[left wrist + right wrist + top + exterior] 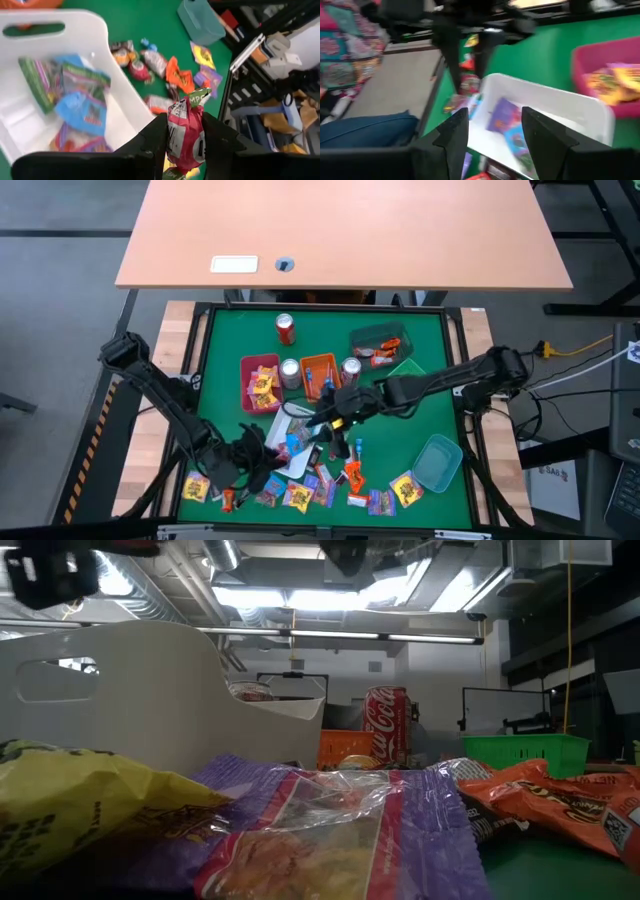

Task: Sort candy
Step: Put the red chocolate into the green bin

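Three soda cans (285,328) stood on the green table (225,340): one red one toward the far edge and a silver one and another red one flanking the orange tray (320,370). I counted six trays in all: a pink tray (247,385) holding yellow candy, the orange one, a dark green tray (372,338), a bright green one beside it, a teal tray (438,463) lying near the right edge, and the white tray (283,420) between my two arms.

My left gripper (185,137) was held well up beside the white tray, at the near left of the table, and its two fingers were clenched on a single pink-red wrapped candy (184,135) with a green tip. Inside the white tray lay several blue, green and purple packets (80,107); I could not count them exactly.

My right gripper (492,132) hovered above the white tray with its fingers spread apart and nothing between them.

Most of the loose candy (300,495) lay in a scattered row along the near edge of the table, yellow, purple, blue and orange-red wrappers mixed; there were more than a dozen, too crowded for me to number. Seen level with the table, a yellow wrapper (70,805), a purple one (330,830) and an orange one (550,800) lay closest.
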Controlling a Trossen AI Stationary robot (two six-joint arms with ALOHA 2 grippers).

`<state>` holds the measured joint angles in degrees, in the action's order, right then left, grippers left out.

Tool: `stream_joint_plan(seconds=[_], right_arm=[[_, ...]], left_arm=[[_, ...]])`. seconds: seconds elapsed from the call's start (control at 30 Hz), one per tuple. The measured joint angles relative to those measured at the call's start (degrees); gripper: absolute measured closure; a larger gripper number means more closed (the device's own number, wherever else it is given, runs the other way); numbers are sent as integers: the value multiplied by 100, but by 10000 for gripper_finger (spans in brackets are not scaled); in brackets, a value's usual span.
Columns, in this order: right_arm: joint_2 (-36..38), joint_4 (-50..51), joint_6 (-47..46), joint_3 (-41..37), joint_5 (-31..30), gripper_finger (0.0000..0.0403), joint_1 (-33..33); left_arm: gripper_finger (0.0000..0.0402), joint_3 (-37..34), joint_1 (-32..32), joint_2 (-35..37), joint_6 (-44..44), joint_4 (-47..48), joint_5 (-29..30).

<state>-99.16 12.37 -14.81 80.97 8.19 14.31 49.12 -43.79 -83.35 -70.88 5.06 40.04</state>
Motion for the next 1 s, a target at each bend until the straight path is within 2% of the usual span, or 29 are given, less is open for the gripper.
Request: stream_joint_plan(seconds=[0.1, 0.37, 0.67, 0.83, 1.0], right_arm=[[-182, -278, 2, -2, 235, 220, 2], [-500, -876, 328, -2, 326, 220, 0], [-509, -894, 352, -7, 329, 220, 0], [-509, -766, 357, -7, 27, 220, -2], [-509, -776, 361, -7, 19, 220, -2]], left_arm=[[311, 0, 163, 0, 121, -105, -12], [311, 2, 501, 0, 264, -204, -25], [311, 2, 683, 0, 622, -346, -51], [311, 2, 706, 0, 852, -642, -52], [311, 2, 711, 0, 869, -801, -49]])
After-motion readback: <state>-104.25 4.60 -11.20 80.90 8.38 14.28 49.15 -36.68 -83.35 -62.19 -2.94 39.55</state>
